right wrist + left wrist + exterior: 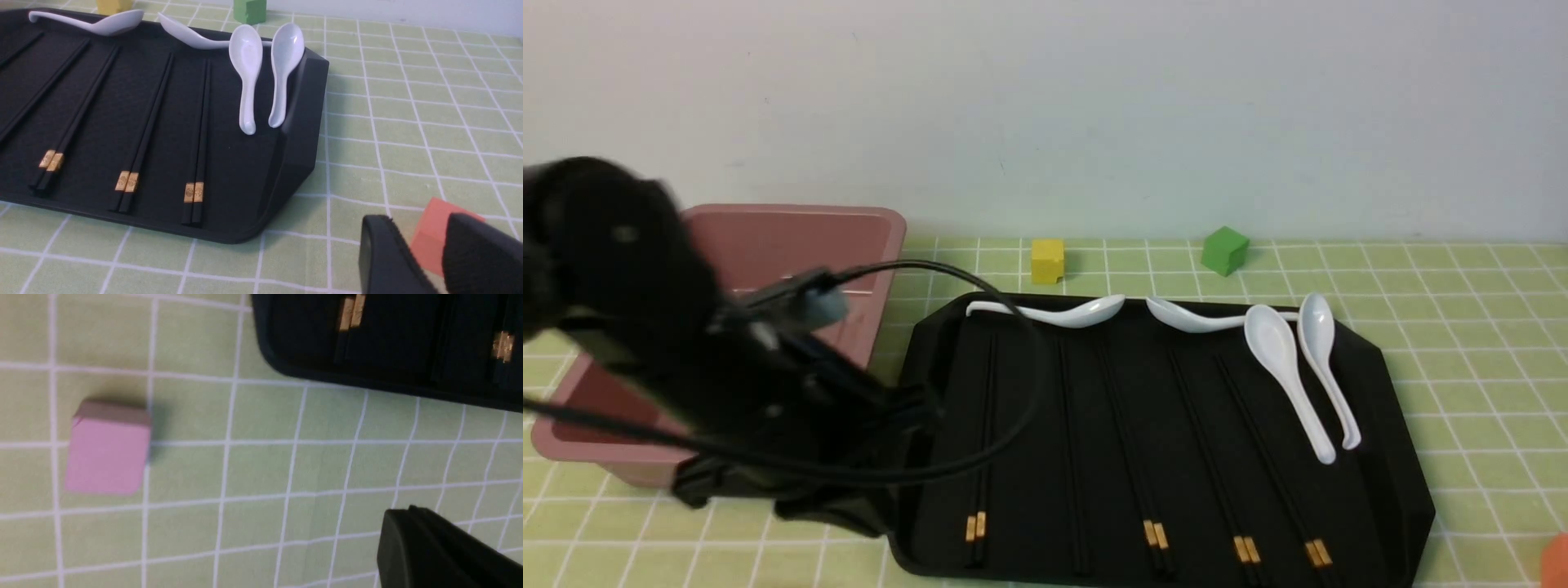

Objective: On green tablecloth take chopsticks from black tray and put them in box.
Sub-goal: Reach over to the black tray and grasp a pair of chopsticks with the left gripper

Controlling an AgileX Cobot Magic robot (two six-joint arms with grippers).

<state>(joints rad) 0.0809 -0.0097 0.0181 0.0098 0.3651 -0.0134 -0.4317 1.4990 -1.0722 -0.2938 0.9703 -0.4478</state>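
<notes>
Right wrist view: right hand (423, 245), fingers (388, 257) narrowly apart, empty, orange cube (437, 210) just beyond them.

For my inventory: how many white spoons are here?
4. On the black tray, far rim: first spoon, second spoon. Near its right edge, side by side: third spoon, fourth spoon.

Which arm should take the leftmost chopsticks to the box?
Left. The left arm sits at the left edge of the black tray, beside the leftmost chopsticks and the box. The right jaws sit off its right near corner by an orange block, far from the box.
</notes>
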